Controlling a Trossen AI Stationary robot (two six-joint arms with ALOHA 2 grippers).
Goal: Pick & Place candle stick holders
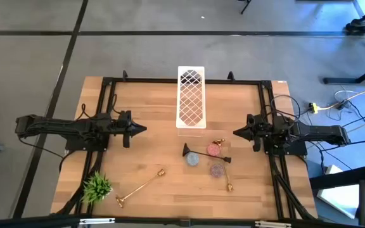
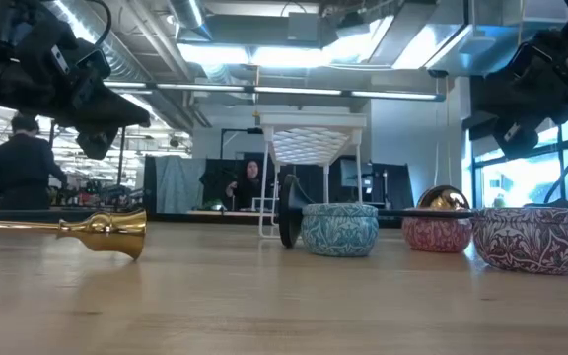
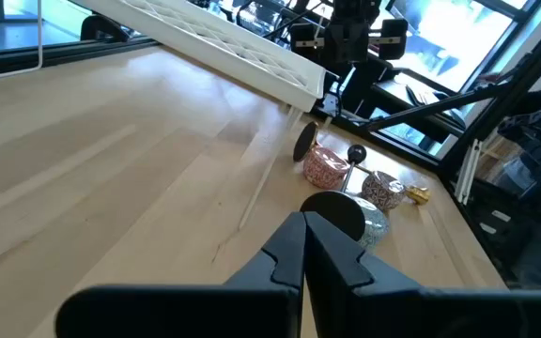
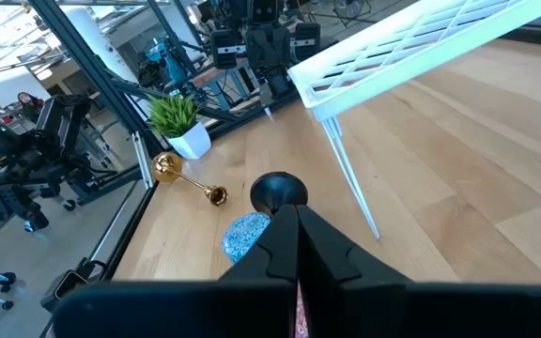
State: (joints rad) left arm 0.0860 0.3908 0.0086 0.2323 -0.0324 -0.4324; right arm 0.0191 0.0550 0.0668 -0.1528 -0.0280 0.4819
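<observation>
Black candle stick holder (image 1: pixel 206 156) lies centre-low in the high view, between clenched, empty left gripper (image 1: pixel 143 130) and right gripper (image 1: pixel 236 132); thin stem, round base.

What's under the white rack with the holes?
Under the white rack only bare wooden table shows through its lattice and between its thin legs in the low view. Nothing sits there.

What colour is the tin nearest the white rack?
Pink-red tin with a fine pattern; the low view shows it best.
</observation>
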